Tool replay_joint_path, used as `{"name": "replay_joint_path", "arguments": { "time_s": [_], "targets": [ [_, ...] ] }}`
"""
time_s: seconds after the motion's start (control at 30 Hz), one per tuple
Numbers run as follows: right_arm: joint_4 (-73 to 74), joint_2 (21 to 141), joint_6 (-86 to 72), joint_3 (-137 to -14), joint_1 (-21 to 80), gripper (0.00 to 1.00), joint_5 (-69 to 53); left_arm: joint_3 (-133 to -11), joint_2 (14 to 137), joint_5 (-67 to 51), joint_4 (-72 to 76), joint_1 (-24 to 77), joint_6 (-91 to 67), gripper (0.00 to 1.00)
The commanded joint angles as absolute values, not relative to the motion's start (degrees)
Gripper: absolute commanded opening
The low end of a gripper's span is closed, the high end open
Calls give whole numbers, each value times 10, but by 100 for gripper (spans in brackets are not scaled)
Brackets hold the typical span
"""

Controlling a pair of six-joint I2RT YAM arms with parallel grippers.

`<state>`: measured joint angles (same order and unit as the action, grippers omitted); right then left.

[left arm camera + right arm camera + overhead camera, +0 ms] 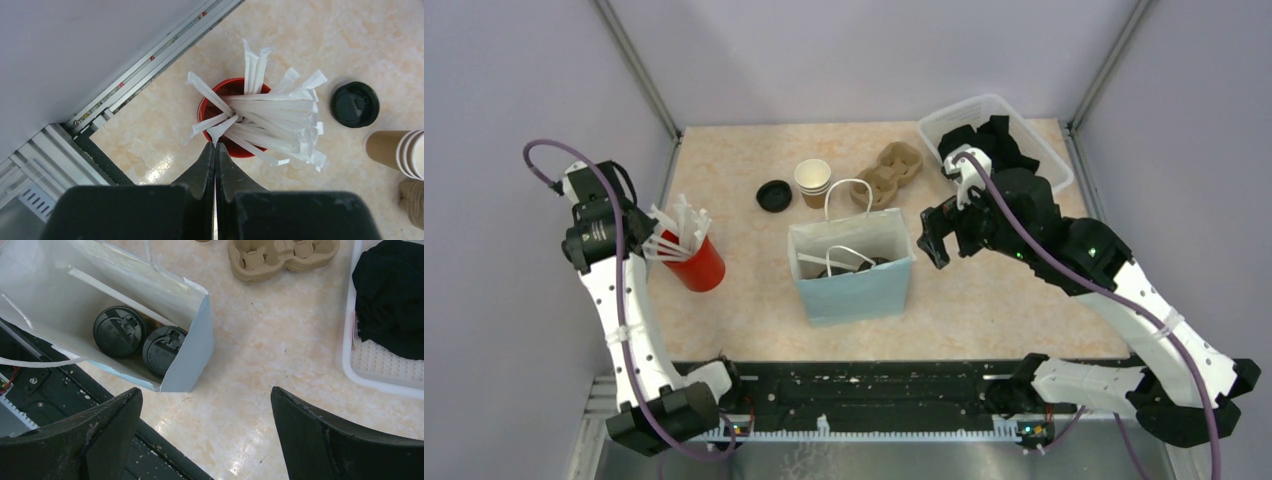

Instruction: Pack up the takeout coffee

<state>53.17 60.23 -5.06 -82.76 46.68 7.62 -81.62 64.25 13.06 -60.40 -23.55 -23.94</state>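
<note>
Your left tool (216,148) is hanging over the near rim of the red plastic cup (208,107), which is sitting at the left side of the beige marbled table (1004,318). Its jaws are pressed fully together. The tips are meeting right at the end of one of the white paper-wrapped sticks (270,120) fanning out of that cup. You cannot tell whether any paper is caught between them.

Your right tool (207,432) is hovering just beside the right end of the light-blue paper bag with white handles (194,352), its jaws spread wide apart and gripping nothing.

The takeout coffee is already sitting inside that bag. Two cups with round black plastic lids are standing upright and touching each other at the bottom, one lidded cup (120,332) to the left and the second lidded cup (163,350) against the bag's right end wall.

Behind the bag, a loose round black lid (774,195) is lying flat on the table. Just to its right a stack of open kraft-brown paper cups (812,181) is standing, and beside that a brown two-hole cardboard carrier (892,170). In the far right corner a white plastic basket (984,106) is holding black folded items (390,295).
</note>
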Motion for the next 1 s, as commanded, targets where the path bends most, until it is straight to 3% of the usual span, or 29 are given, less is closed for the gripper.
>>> {"name": "replay_joint_path", "arguments": {
  "time_s": [0.0,0.7,0.97],
  "targets": [
    [527,605,-51,-838,461,99,67,-846,599,119,-567,-239,-236,0],
    [531,607,-69,-839,462,99,39,-1022,592,167,-646,-239,-201,0],
    [541,621,-82,-853,462,99,46,-1075,574,60,-604,-237,-133,0]
  ]
}}
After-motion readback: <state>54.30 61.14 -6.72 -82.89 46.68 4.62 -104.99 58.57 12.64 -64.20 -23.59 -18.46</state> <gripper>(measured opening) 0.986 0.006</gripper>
